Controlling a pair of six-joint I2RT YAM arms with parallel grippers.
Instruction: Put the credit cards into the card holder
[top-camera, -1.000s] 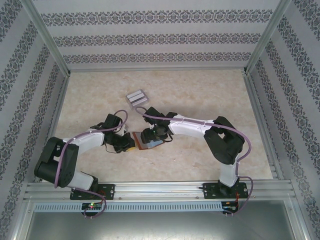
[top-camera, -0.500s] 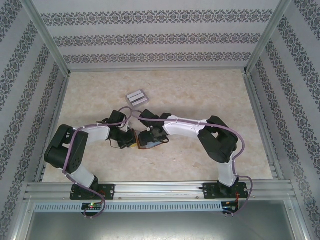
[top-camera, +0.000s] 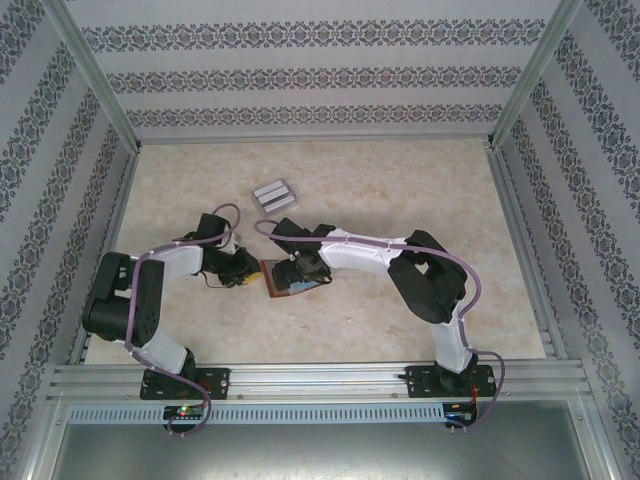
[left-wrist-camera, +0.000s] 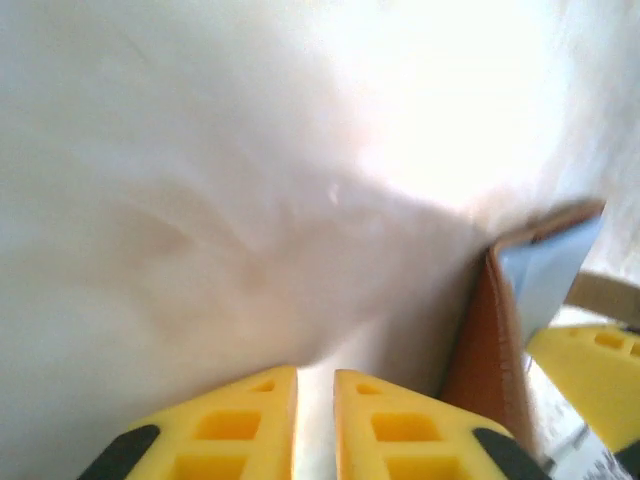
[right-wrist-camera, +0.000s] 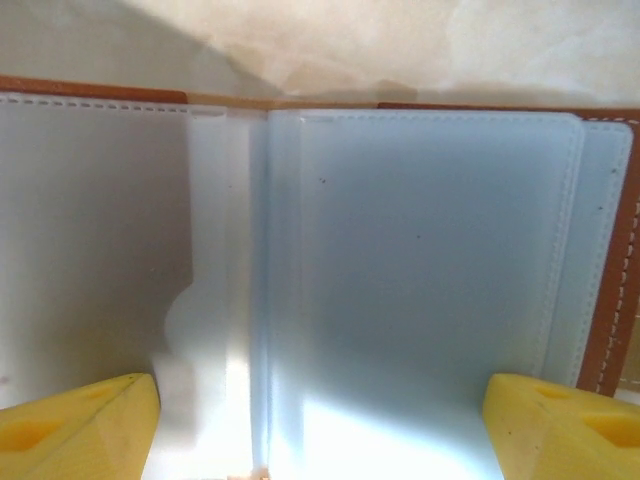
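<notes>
left gripper (left-wrist-camera: 315, 420) was seen nearly closed, empty, beside the card holder (top-camera: 290, 278). credit cards (top-camera: 272, 193) were seen well apart, farther back. holder was spread open under the right gripper (right-wrist-camera: 318, 400), jaws wide; pocket (right-wrist-camera: 430, 260) probably needed pinning flat first.

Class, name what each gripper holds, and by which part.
Nothing is held. The left gripper is shut and empty; the right gripper is open above the card holder.
</notes>
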